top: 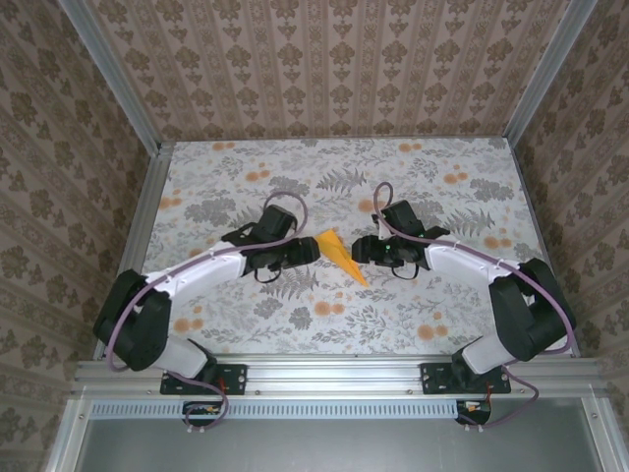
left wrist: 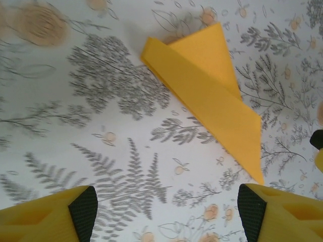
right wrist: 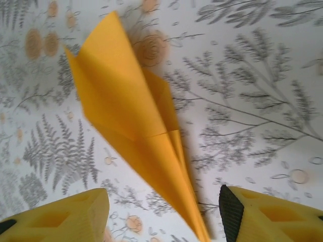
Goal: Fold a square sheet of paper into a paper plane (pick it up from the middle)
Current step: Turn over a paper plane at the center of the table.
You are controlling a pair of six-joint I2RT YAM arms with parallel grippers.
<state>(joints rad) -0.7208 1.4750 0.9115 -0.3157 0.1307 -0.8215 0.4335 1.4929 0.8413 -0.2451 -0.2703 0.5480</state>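
Near the middle of the flowered table (top: pixel 393 324) lies the folded paper plane (top: pixel 342 256), pointed end toward the near edge; left gripper (top: pixel 313 251) and right gripper (top: pixel 361 249) flank it closely, each with jaws spread, holding nothing.

Orange-yellow paper plane (top: pixel 339 253) lies folded on the table (top: pixel 442 329).

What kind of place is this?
Probably a robot test booth, not a house: wallpapered walls on metal posts box in a flowery table, with the left arm and right arm bolted at its edge. A paper plane lies on it.
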